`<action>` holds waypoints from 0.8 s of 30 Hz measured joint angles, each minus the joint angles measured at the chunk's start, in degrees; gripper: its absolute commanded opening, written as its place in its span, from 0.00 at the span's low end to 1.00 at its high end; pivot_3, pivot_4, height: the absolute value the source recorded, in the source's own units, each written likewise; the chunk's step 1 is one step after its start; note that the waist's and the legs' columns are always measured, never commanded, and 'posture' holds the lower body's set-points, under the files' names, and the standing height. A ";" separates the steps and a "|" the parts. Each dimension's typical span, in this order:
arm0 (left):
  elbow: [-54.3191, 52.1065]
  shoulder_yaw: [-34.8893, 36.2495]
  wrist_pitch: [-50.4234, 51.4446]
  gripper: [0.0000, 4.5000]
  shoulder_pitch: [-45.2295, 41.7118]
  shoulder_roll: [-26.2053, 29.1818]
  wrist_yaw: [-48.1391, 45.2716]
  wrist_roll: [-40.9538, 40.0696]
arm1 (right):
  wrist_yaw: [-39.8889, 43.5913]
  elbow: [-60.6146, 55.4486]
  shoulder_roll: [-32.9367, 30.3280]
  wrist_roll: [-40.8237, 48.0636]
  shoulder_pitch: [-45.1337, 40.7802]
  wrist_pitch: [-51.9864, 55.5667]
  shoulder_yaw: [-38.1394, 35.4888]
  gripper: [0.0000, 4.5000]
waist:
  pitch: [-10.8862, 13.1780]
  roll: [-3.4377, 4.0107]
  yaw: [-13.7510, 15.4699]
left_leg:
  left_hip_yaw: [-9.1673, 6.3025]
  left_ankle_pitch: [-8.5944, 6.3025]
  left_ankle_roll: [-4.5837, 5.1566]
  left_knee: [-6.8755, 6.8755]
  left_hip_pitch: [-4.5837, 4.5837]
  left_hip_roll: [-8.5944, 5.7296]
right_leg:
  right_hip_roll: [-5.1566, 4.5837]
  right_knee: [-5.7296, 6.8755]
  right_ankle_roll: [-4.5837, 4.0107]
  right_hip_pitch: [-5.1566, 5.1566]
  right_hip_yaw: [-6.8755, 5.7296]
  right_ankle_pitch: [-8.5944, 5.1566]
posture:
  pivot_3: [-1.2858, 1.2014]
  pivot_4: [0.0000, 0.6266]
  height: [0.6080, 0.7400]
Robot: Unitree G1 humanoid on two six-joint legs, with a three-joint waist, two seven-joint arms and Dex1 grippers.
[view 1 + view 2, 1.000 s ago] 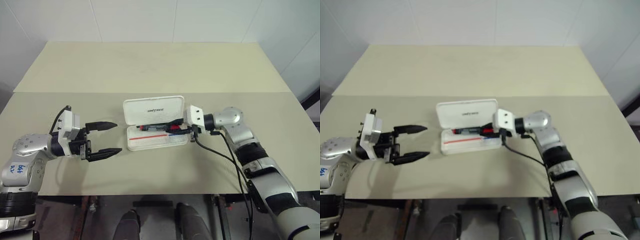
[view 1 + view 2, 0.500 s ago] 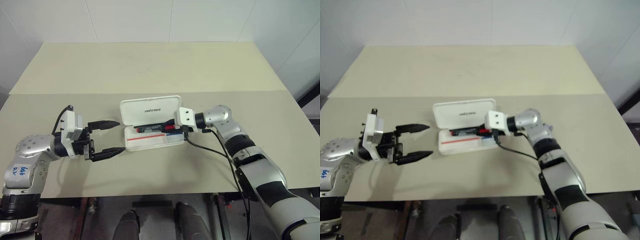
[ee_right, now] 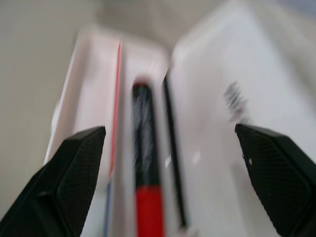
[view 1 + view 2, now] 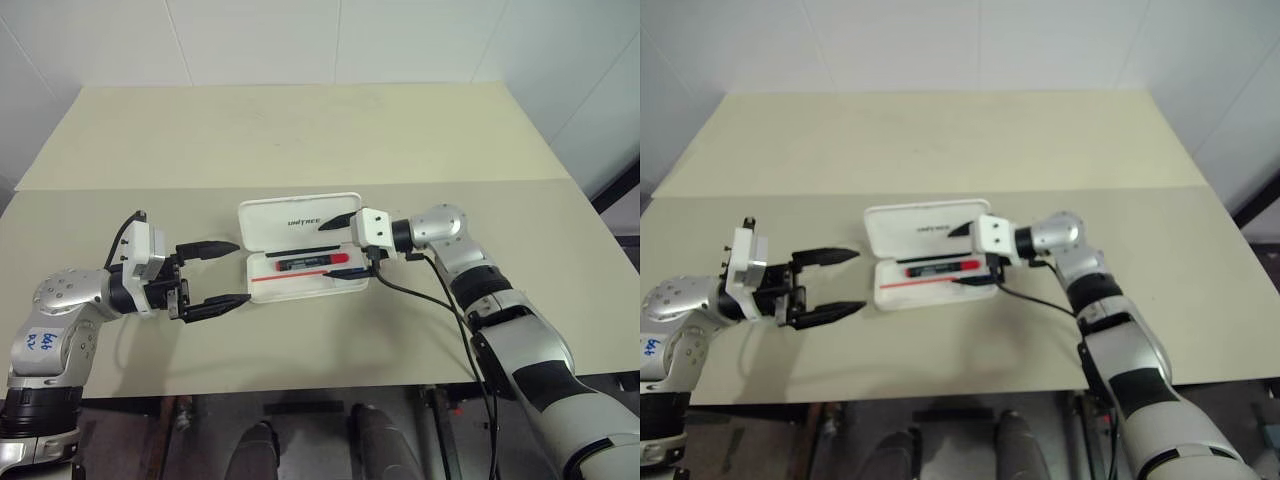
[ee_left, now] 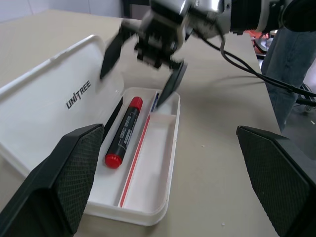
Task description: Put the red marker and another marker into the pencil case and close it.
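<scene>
One white hard hinged pencil case [image 4: 300, 278] open on beige table [image 4: 300, 140], one black-barrelled red-capped marker [image 4: 312, 262] inside, right gripper [image 4: 345, 247] released above it, left gripper [image 4: 222, 272] spread, empty, beside case.

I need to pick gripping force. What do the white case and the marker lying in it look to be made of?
The white rounded hinged pencil case looks like hard moulded plastic: smooth, slightly glossy walls, printed lettering on the lid. The black-barrelled red marker also looks plastic: glossy red cap and tail. Neither is certain from looks alone.
</scene>
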 measured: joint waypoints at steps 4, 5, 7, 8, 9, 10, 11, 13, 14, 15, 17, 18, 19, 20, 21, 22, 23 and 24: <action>-0.29 0.08 -0.17 1.00 0.15 -0.40 0.62 0.01 | 2.30 -14.31 -1.70 6.23 3.44 9.43 -1.39 0.99 | 0.00 0.00 0.34 | -0.04 0.00 0.00 -0.03 -0.02 0.00 | -0.01 0.07 0.01 0.02 -0.01 -0.01 | 0.52 0.24 1.00; -0.48 0.31 -0.20 1.00 0.71 -0.66 1.50 0.02 | 2.90 -19.84 -2.95 8.20 5.90 13.13 -1.50 0.99 | 0.00 0.00 0.62 | -0.06 -0.01 0.00 -0.03 -0.04 -0.01 | -0.02 0.07 0.04 0.03 -0.02 -0.04 | 0.52 0.24 1.00; -1.51 1.44 -0.08 1.00 2.55 -2.29 4.79 0.04 | 3.19 -29.39 -5.95 11.51 10.48 19.68 -1.98 0.99 | 0.00 0.01 1.03 | -0.06 -0.03 0.01 -0.03 -0.09 -0.02 | -0.04 0.02 0.05 0.01 -0.01 -0.05 | 0.52 0.24 1.00; -2.44 2.02 0.02 1.00 3.70 -3.22 6.67 0.04 | 3.04 -33.80 -7.49 13.00 12.72 22.60 -2.66 0.99 | 0.00 0.00 1.28 | -0.06 -0.05 0.00 -0.03 -0.10 -0.02 | -0.03 -0.01 0.06 0.01 -0.02 -0.05 | 0.52 0.24 1.00; -2.83 2.29 0.22 1.00 4.52 -3.84 8.39 0.06 | 2.68 -36.51 -8.58 14.06 13.98 24.86 -3.29 0.99 | 0.00 0.00 1.60 | -0.04 -0.05 0.00 -0.02 -0.10 -0.02 | -0.03 -0.10 0.05 0.00 -0.01 -0.06 | 0.52 0.24 1.00; -4.02 3.14 0.38 1.00 5.42 -5.06 11.13 0.15 | 2.23 -39.98 -9.97 15.34 15.52 27.23 -3.83 0.99 | 0.00 0.01 1.70 | -0.04 -0.05 0.00 -0.02 -0.09 -0.02 | -0.04 -0.23 0.04 -0.01 0.00 -0.06 | 0.52 0.24 1.00; -5.91 4.38 0.50 1.00 6.67 -6.64 14.57 0.28 | 1.73 -43.64 -11.59 16.82 17.48 29.81 -4.83 0.99 | 0.00 -0.01 1.82 | -0.05 -0.06 -0.01 -0.02 -0.08 -0.01 | -0.02 -0.25 0.03 0.01 -0.01 -0.07 | 0.52 0.24 1.00; -7.92 6.11 0.97 1.00 8.85 -8.33 20.13 0.63 | 0.59 -47.83 -14.15 18.83 20.16 33.66 -6.87 0.99 | 0.00 -0.01 1.84 | -0.03 -0.06 -0.01 -0.01 -0.04 -0.01 | -0.03 -0.24 0.02 0.01 -0.01 -0.07 | 0.52 0.24 1.00; -9.32 7.19 1.04 1.00 9.96 -9.60 23.47 1.38 | -0.08 -49.94 -15.34 19.97 21.83 35.51 -8.12 0.99 | 0.00 -0.01 1.90 | -0.03 -0.06 -0.01 0.00 -0.02 -0.01 | -0.03 -0.24 0.01 0.03 0.00 -0.07 | 0.52 0.24 1.00; -10.91 8.36 1.16 1.00 11.20 -11.27 27.14 2.21 | -0.64 -51.73 -16.59 20.98 23.55 37.15 -9.30 0.99 | -0.01 -0.02 1.96 | -0.03 -0.06 -0.01 0.01 -0.01 -0.02 | -0.03 -0.26 0.01 0.07 0.00 -0.07 | 0.52 0.24 1.00; -13.98 10.01 1.66 1.00 13.72 -14.82 35.04 4.57 | -1.48 -53.44 -19.14 22.81 26.51 40.03 -11.76 0.99 | -0.01 -0.04 2.07 | -0.02 -0.06 -0.01 0.06 0.00 -0.03 | -0.05 -0.31 0.03 0.11 0.00 -0.05 | 0.52 0.24 1.00; -16.31 10.92 2.40 1.00 15.14 -17.52 40.72 6.57 | -2.38 -53.61 -20.29 23.17 27.61 40.96 -13.04 0.99 | -0.02 -0.04 2.08 | 0.01 -0.06 -0.01 0.09 -0.01 -0.03 | -0.05 -0.39 0.02 0.13 0.02 -0.02 | 0.52 0.24 1.00; -17.98 11.12 3.12 1.00 16.09 -19.23 44.78 8.29 | -2.93 -53.46 -20.96 23.13 28.02 41.32 -13.95 0.99 | -0.01 -0.05 2.07 | 0.03 -0.06 -0.01 0.13 -0.01 -0.03 | -0.04 -0.40 0.03 0.14 0.02 -0.02 | 0.52 0.24 1.00; -19.19 11.10 3.97 1.00 16.65 -20.51 48.27 9.75 | -3.52 -53.28 -21.33 23.04 27.96 41.23 -14.57 0.99 | -0.01 -0.05 2.03 | 0.03 -0.05 0.01 0.16 -0.01 -0.02 | -0.03 -0.43 0.02 0.14 0.02 -0.01 | 0.52 0.24 1.00; -21.02 11.11 5.15 1.00 17.24 -21.92 51.96 11.53 | -3.95 -53.07 -21.53 22.87 27.88 40.87 -14.76 0.99 | -0.03 -0.08 2.00 | 0.03 -0.04 0.01 0.17 0.00 -0.02 | -0.02 -0.46 0.00 0.15 0.02 -0.01 | 0.52 0.24 1.00; -23.45 10.94 6.62 1.00 18.04 -23.59 55.72 13.43 | -4.29 -52.44 -21.57 22.55 27.65 40.08 -14.77 0.99 | -0.04 -0.09 1.93 | 0.04 -0.04 0.01 0.23 0.01 -0.02 | -0.03 -0.51 0.00 0.19 0.02 -0.01 | 0.52 0.24 1.00; -26.06 10.49 8.45 1.00 18.75 -25.39 59.32 15.14 | -4.57 -51.53 -21.57 22.09 27.32 39.44 -14.76 0.99 | -0.04 -0.10 1.94 | 0.07 -0.03 0.02 0.29 -0.01 -0.02 | -0.03 -0.60 -0.07 0.23 0.03 -0.01 | 0.52 0.24 1.00; -27.69 10.07 9.87 1.00 19.22 -26.55 61.78 16.28 | -4.66 -50.84 -21.57 21.71 27.06 38.83 -14.75 0.99 | -0.04 -0.10 1.99 | 0.07 -0.02 0.04 0.33 -0.04 -0.02 | -0.03 -0.64 -0.11 0.24 0.03 0.00 | 0.52 0.24 1.00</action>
